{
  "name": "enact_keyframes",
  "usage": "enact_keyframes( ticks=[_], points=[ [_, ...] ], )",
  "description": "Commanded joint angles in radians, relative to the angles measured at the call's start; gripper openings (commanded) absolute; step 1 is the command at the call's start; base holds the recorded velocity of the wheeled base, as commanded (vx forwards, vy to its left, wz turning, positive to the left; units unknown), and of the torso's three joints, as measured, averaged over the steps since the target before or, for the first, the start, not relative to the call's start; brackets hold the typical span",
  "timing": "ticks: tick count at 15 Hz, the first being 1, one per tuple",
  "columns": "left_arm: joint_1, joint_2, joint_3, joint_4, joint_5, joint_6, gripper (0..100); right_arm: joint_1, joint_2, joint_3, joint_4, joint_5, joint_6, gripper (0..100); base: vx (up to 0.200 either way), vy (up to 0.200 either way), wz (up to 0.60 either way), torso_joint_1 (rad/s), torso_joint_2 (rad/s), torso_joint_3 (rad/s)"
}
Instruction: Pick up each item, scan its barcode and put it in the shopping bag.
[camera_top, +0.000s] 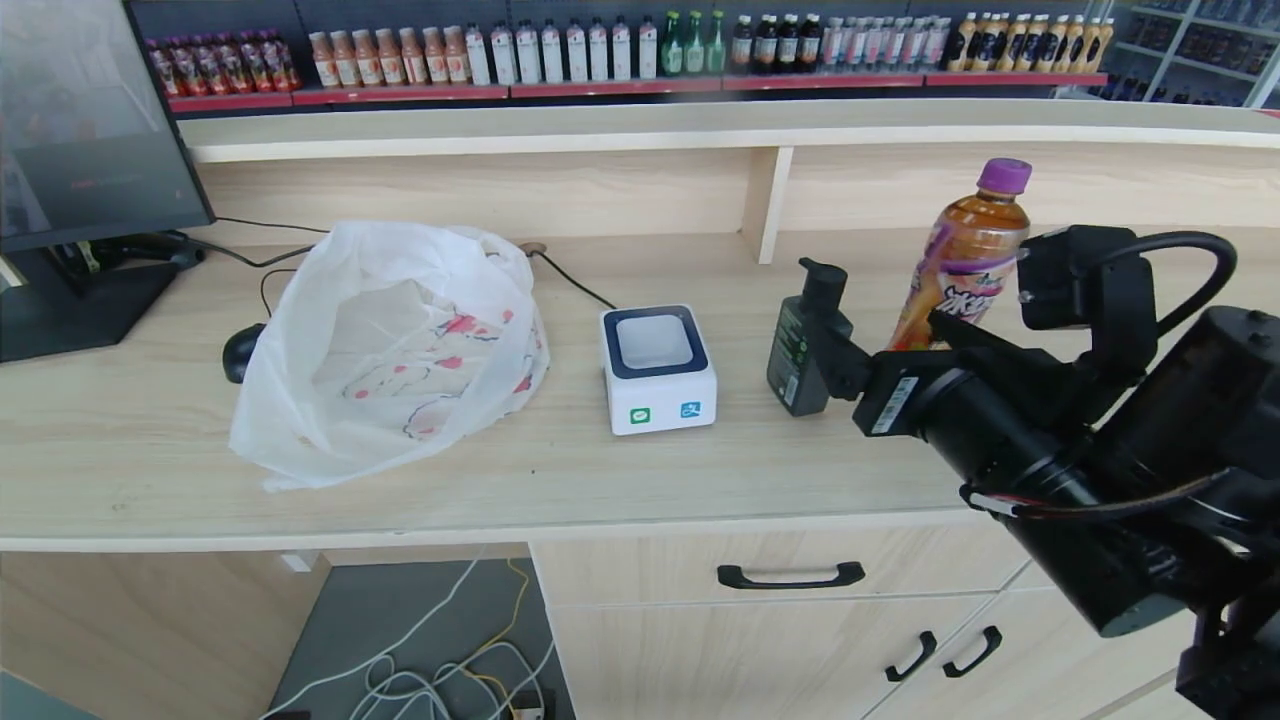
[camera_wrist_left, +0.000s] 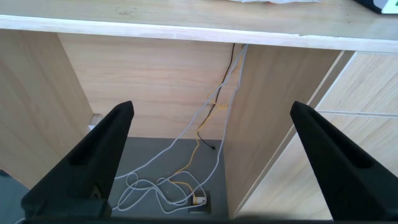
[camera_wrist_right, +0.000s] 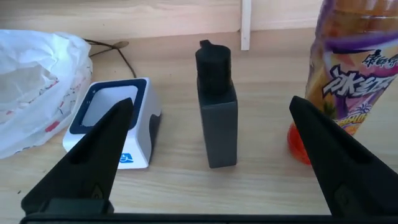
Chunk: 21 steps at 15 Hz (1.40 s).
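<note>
A white plastic shopping bag (camera_top: 390, 350) lies open on the left of the wooden counter (camera_top: 500, 470), also seen as the bag (camera_wrist_right: 31, 87). To its right stands the white barcode scanner (camera_top: 658, 370), scanner (camera_wrist_right: 115, 127). Further right is a dark flip-cap bottle (camera_top: 797, 345), bottle (camera_wrist_right: 217, 118), and an orange drink bottle (camera_top: 965, 250) with a purple cap, drink (camera_wrist_right: 354, 68). My right gripper (camera_top: 885, 345), gripper (camera_wrist_right: 211, 186), is open just in front of the dark bottle, not touching it. My left gripper (camera_wrist_left: 211, 168) is open and empty, in front of the counter's edge, at about the height of its top.
A monitor (camera_top: 90, 120) and a black mouse (camera_top: 242, 352) sit at the far left. A raised ledge with a divider (camera_top: 765, 200) backs the counter. Drawers with black handles (camera_top: 790, 576) lie below it, and loose cables (camera_wrist_left: 168, 186) lie on the floor under it.
</note>
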Motion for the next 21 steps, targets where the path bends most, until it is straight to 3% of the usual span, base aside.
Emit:
enact_keyframes(
  ticks=[1, 4, 11, 21],
  points=[
    [0.0, 0.0, 0.0, 0.0, 0.0, 0.0, 100, -0.001, 0.082, 0.01, -0.035, 0.003, -0.016, 100, 0.0, 0.0, 0.0, 0.0, 0.0, 0.0],
    [0.0, 0.0, 0.0, 0.0, 0.0, 0.0, 100, -0.038, 0.093, 0.028, -0.044, 0.052, -0.015, 100, 0.0, 0.0, 0.0, 0.0, 0.0, 0.0],
    [0.0, 0.0, 0.0, 0.001, 0.0, 0.0, 100, -0.061, 0.237, 0.054, -0.308, 0.161, -0.047, 100, 0.0, 0.0, 0.0, 0.0, 0.0, 0.0],
    [0.0, 0.0, 0.0, 0.0, 0.0, 0.0, 100, -0.168, 0.312, 0.011, -0.33, 0.255, -0.059, 100, 0.0, 0.0, 0.0, 0.0, 0.0, 0.0]
  ],
)
